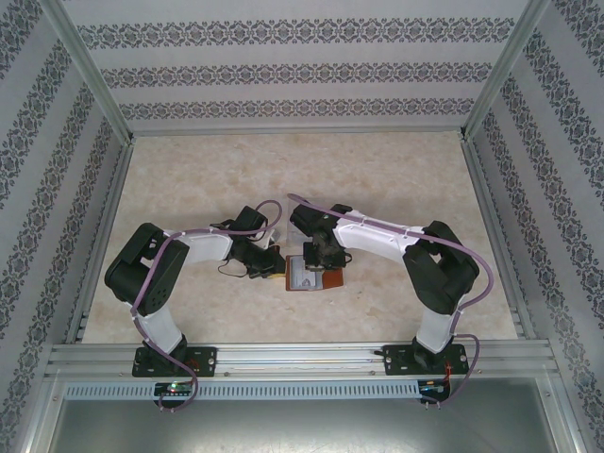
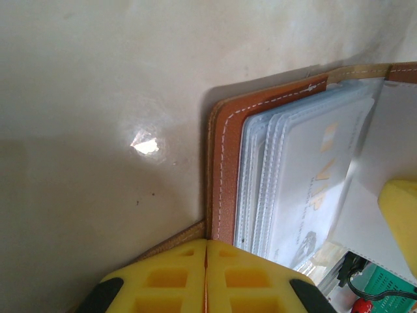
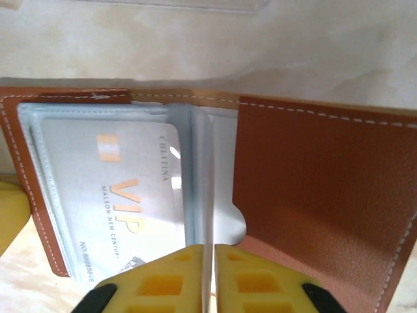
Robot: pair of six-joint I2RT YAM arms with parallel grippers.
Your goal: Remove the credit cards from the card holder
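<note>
The card holder (image 1: 312, 276), reddish-brown leather, lies open on the table between both arms. My left gripper (image 2: 206, 244) is shut on the edge of its cover (image 2: 228, 169), at the left of the holder in the top view. A pale credit card (image 3: 124, 195) printed "VIP" sits in the bluish-grey sleeves (image 3: 39, 169) and also shows in the left wrist view (image 2: 313, 176). My right gripper (image 3: 210, 251) is closing on a thin pale sleeve leaf (image 3: 207, 176) that stands on edge at the fold. Whether a card is inside that leaf I cannot tell. The bare leather flap (image 3: 319, 189) lies to the right.
A clear plastic tray (image 3: 182, 5) lies just beyond the holder. The marble-patterned table (image 1: 302, 170) is fenced by aluminium rails (image 1: 104, 226) and patterned walls. The other arm's yellow finger (image 2: 401, 215) hangs close over the sleeves.
</note>
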